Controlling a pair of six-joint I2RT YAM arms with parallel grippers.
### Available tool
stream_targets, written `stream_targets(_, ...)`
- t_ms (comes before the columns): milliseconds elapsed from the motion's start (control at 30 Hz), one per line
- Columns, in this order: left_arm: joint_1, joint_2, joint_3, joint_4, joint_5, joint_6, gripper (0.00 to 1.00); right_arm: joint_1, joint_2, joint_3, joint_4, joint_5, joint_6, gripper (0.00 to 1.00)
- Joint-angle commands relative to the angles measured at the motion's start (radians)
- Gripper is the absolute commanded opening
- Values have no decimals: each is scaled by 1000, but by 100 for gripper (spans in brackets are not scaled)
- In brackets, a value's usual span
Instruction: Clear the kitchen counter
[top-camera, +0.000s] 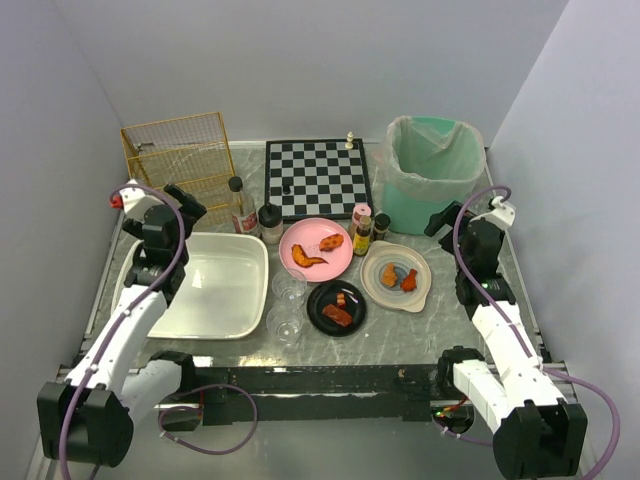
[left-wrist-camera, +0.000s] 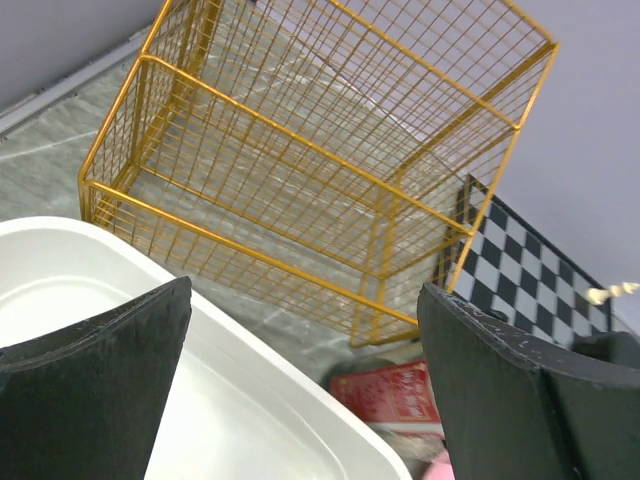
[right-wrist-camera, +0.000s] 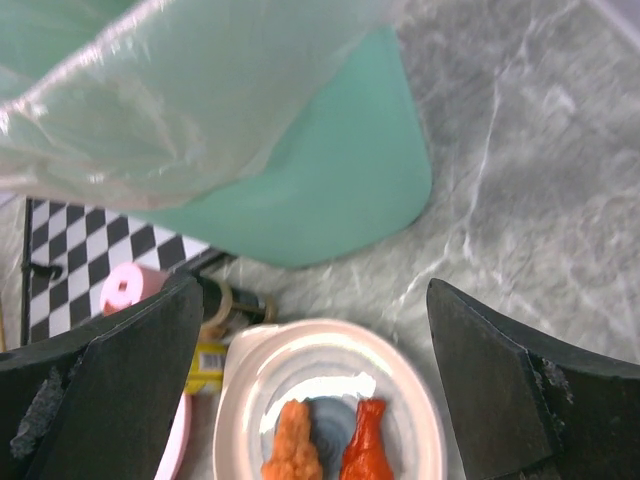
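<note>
The worktop (top-camera: 445, 325) was a large flat slab, grey with a marble pattern, and whitish veins and fine scratches ran across it. It lay level and reached from the near edge to the back wall and to both side walls. Its middle and back were crowded with things standing on it. Bare stone showed mainly in a strip along the near edge and down the right side. From the right wrist view the veins on the bare stone branched clearly. From the left wrist view a broad grey area with pale streaks was visible through and around the wire basket.
</note>
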Motion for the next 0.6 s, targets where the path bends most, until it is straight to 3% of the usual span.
stream_targets(0,0,-49,81,-176,47,-84,99,-1,-25,53,-70,-59,33,100)
stream_targets(200,0,-79,114,-246,61,-89,99,-1,-21,107,-142,-87,25,99)
stream_targets(367,2,-78,176,-309,90,-12,99,25,-41,156,-173,-220,-1,94)
stream_targets(567,0,-79,214,-338,104,-15,99,270,-7,268,-288,-47,-73,94)
